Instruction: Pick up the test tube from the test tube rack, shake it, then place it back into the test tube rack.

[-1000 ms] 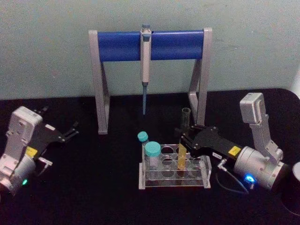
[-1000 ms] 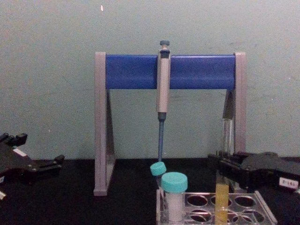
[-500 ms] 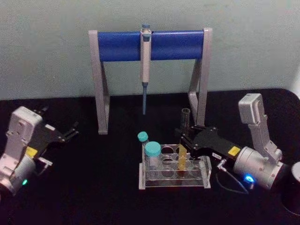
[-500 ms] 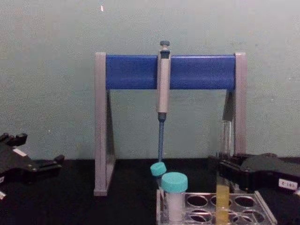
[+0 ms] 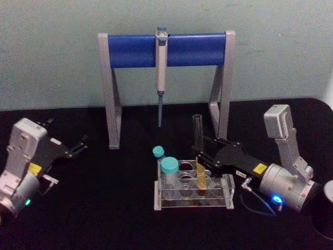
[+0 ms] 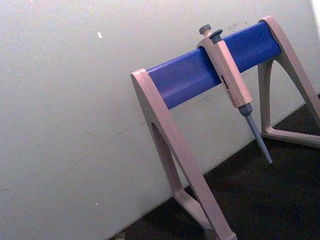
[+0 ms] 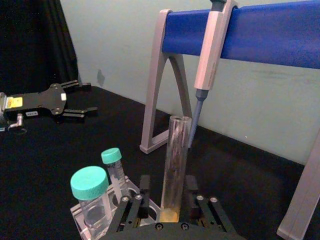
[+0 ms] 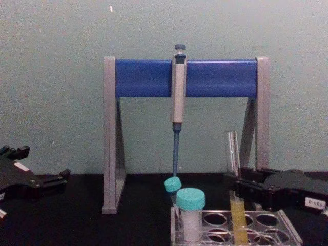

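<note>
Pale green wall behind, black table (image 5: 104, 208) below, and on it the grey-and-blue pipette stand (image 5: 166, 49) with a pipette (image 5: 162, 67) hanging from its bar. In front of the stand sits the clear test tube rack (image 5: 192, 192), with two teal-capped tubes (image 5: 169, 172) at its left end. Over to the right hand (image 5: 200, 154): it reaches in from the right and its black fingers (image 7: 145, 192) are opening on either side of the test tube (image 5: 199, 151), releasing it about midway up. That tube leans a little, open mouth tipped toward the left, yellow liquid in its lower part. Its bottom end looks to be down among the rack's holes at the right side, though from the chest view it's hard to say whether it is seated or just clear. On the far left the left hand (image 5: 78, 147) rests low by the table, well away from the rack, its fingers wide apart and holding nothing.
</note>
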You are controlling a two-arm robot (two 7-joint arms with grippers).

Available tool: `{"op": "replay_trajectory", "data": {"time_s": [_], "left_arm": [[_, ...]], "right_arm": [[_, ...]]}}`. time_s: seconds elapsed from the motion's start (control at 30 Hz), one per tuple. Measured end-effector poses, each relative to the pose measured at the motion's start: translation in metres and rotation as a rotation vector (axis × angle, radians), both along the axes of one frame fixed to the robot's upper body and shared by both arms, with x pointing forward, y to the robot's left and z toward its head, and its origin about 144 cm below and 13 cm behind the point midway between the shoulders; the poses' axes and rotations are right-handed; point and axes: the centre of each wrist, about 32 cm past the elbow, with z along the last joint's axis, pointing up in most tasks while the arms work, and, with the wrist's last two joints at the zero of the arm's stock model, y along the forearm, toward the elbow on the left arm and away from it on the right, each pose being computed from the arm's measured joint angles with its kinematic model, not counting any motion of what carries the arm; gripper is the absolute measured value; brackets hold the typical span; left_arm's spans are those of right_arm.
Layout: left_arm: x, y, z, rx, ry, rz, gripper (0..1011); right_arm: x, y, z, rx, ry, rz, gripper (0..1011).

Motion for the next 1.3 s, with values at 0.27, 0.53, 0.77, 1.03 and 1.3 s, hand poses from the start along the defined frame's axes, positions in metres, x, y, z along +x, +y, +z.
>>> {"op": "replay_trajectory", "data": {"time_s": [0.27, 0.53, 0.77, 1.03, 1.3], "left_arm": [[0.0, 0.0, 0.0, 0.0, 0.0, 0.0, 1010], [0.0, 0.0, 0.0, 0.0, 0.0, 0.0, 1010], [0.0, 0.0, 0.0, 0.0, 0.0, 0.0, 1010], [0.0, 0.0, 0.0, 0.0, 0.0, 0.0, 1010], [0.0, 0.0, 0.0, 0.0, 0.0, 0.0, 1010]], "right_arm": [[0.0, 0.0, 0.0, 0.001, 0.0, 0.0, 671], [0.0, 0.0, 0.0, 0.002, -0.001, 0.001, 908], [0.0, 0.0, 0.0, 0.003, -0.001, 0.001, 1000], [-0.014, -0.012, 0.004, 0.006, -0.02, -0.003, 1000], [-0.038, -0.028, 0.006, 0.019, -0.057, -0.11, 1000]]}}
